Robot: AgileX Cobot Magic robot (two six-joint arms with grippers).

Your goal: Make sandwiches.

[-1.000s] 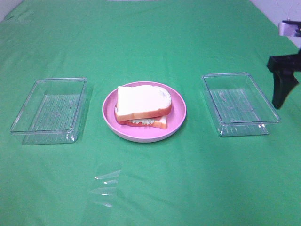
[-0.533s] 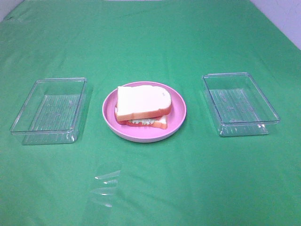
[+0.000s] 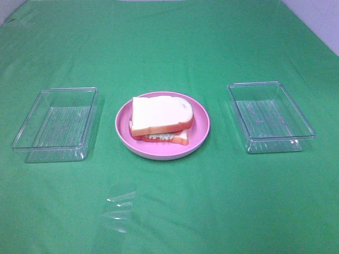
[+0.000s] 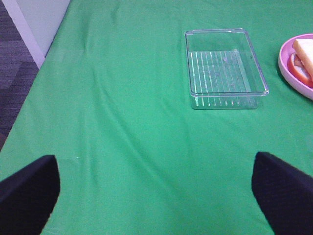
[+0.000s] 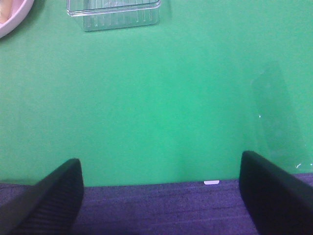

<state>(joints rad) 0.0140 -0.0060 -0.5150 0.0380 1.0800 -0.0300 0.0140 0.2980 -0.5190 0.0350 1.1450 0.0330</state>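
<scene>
A sandwich (image 3: 160,118) sits stacked on the pink round plate (image 3: 201,128) at the table's middle: white bread with orange-brown crust on top, pale green lettuce and red-brown filling under it. Its edge also shows in the left wrist view (image 4: 302,62). Neither gripper shows in the exterior high view. My left gripper (image 4: 155,188) is open and empty, above bare green cloth near the left tray. My right gripper (image 5: 161,198) is open and empty, above the table's near edge.
A clear plastic tray (image 3: 57,123) stands left of the plate, also seen in the left wrist view (image 4: 223,67). Another clear tray (image 3: 270,115) stands right of the plate, its edge in the right wrist view (image 5: 115,12). Green cloth (image 3: 169,47) covers the table.
The right arm, seen at the right edge one second ago, has left the exterior high view. The sandwich, plate and trays have not moved.
</scene>
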